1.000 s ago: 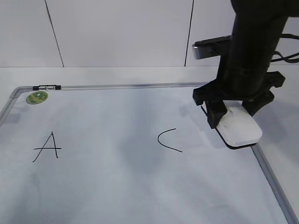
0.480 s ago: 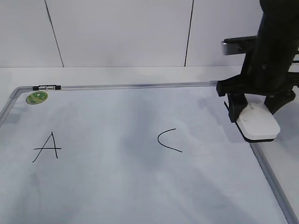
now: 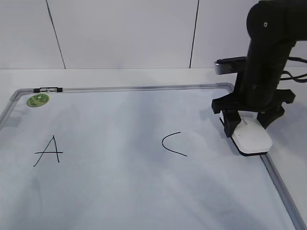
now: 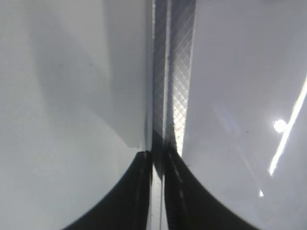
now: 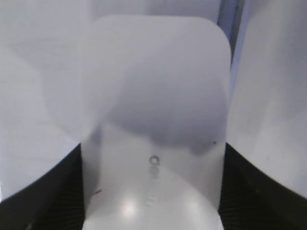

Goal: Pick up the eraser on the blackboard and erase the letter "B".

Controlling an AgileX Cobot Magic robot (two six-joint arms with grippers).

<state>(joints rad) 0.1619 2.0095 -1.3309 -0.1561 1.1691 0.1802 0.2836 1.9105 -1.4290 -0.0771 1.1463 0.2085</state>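
Two letters, A (image 3: 48, 151) and C (image 3: 173, 143), show only in exterior view | right gripper (image 3: 244, 129) clamps eraser (image 3: 251, 137) at blackboard's (image 3: 120, 191) 3 o'clock edge | left gripper shut

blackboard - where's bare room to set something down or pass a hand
On the blackboard, a wide bare patch lies between the A and the C. The whole near strip below both letters is bare too. It is crowded at the right edge, where the right pincer holds the eraser.
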